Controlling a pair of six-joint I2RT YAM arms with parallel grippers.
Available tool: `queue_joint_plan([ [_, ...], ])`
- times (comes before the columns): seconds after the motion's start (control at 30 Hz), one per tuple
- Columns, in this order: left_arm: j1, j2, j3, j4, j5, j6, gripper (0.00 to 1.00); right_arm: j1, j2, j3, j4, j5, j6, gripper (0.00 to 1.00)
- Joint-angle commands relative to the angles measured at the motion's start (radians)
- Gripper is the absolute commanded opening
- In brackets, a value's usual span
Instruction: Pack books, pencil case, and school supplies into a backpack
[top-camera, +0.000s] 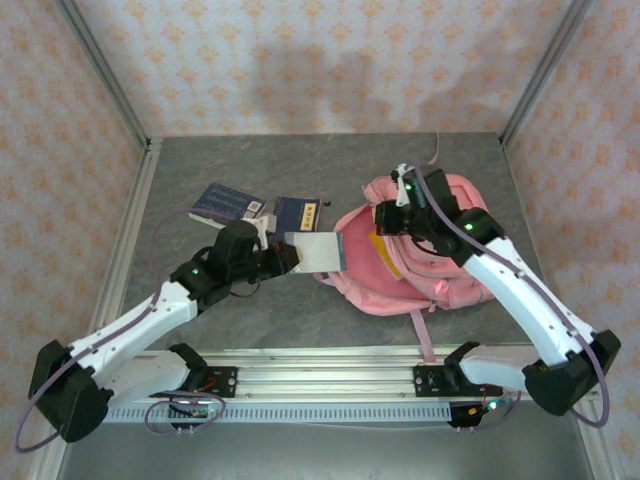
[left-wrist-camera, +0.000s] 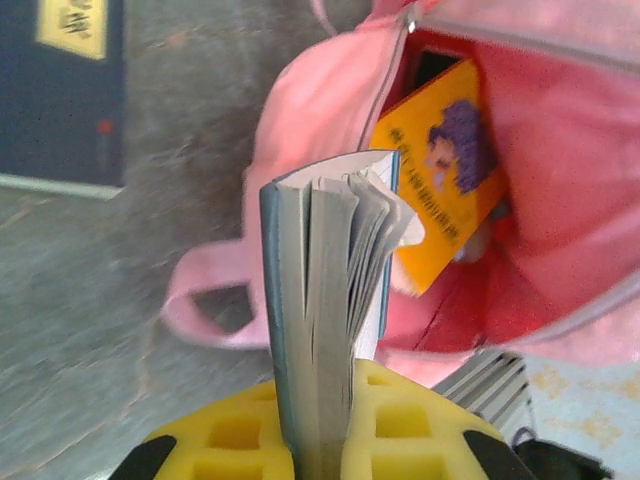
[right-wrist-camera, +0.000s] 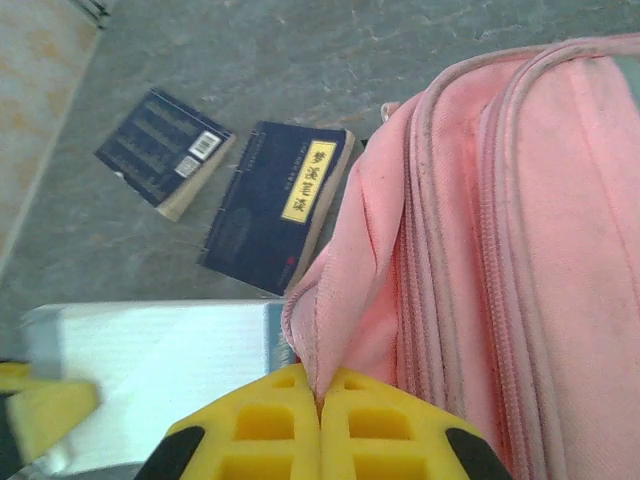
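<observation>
Care mattered: left claw (left-wrist-camera: 318, 425), clenched on grey book (left-wrist-camera: 325, 290), needed to slide it into backpack (left-wrist-camera: 310, 110) beside yellow book (left-wrist-camera: 440, 215); right claw (right-wrist-camera: 320, 405) pinched its rim.

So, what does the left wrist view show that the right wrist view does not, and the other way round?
Left wrist: the yellow book lying inside the open backpack, and the page edges of the pale book clamped in the left tool. Right wrist: the navy book with a barcode on the table, and the right tool shut on the backpack's rim. Both: the pale book, the backpack, the navy book with a yellow label.
</observation>
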Motion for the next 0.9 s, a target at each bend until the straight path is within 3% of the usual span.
queue_joint_plan([
  [0.0, -0.042, 0.08, 0.068, 0.205, 0.007, -0.078, 0.0, -0.037, -0.075, 0.0, 0.111, -0.118, 0.036, 0.0],
  [0.27, -0.167, 0.342, 0.242, 0.323, -0.069, -0.143, 0.0, -0.06, -0.101, -0.017, 0.212, -0.179, 0.145, 0.0],
  [0.47, -0.209, 0.572, 0.369, 0.395, -0.112, -0.239, 0.0, -0.061, -0.101, -0.061, 0.326, -0.186, 0.232, 0.0],
  [0.63, -0.256, 0.772, 0.469, 0.618, -0.106, -0.294, 0.0, -0.06, -0.102, -0.104, 0.41, -0.179, 0.278, 0.0],
  [0.8, -0.268, 0.986, 0.665, 0.616, -0.053, -0.298, 0.18, -0.06, -0.099, -0.15, 0.468, -0.15, 0.298, 0.0],
  [0.87, -0.268, 1.015, 0.687, 0.617, -0.039, -0.314, 0.42, -0.061, -0.1, -0.163, 0.468, -0.12, 0.291, 0.0],
])
